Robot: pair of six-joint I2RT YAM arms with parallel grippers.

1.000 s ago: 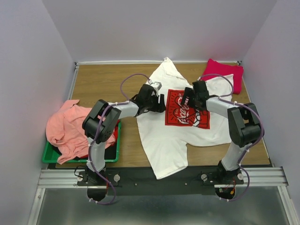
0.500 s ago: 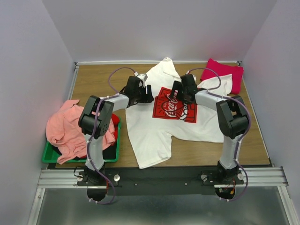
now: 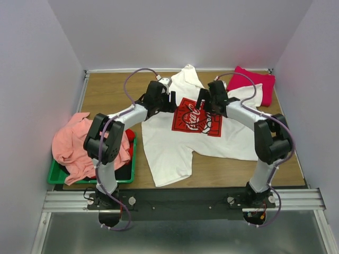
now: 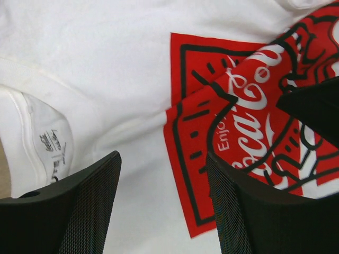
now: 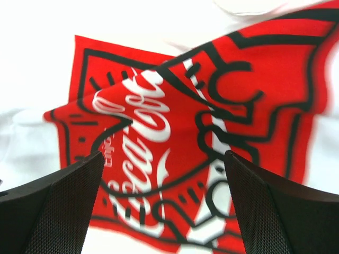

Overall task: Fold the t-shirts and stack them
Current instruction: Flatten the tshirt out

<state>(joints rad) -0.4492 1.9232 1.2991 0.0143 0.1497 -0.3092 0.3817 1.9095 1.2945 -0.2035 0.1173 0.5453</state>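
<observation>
The large white t-shirt lies spread face up on the table, its red-and-white chest print between my two grippers. My left gripper hovers open over the shirt by the print's left edge. In its wrist view the open left gripper is over white cloth and the print, holding nothing. My right gripper is open over the print; its wrist view shows the open right gripper above the print. A magenta-red t-shirt lies folded at the back right.
A salmon-pink t-shirt is heaped over the green bin at the front left, with a red t-shirt showing at its right side. Pale grey walls close in the table on three sides. Bare wood shows at the back left.
The white shirt has slid left and away from the near edge. Both arms moved toward the back with it and now stand open just above it.
</observation>
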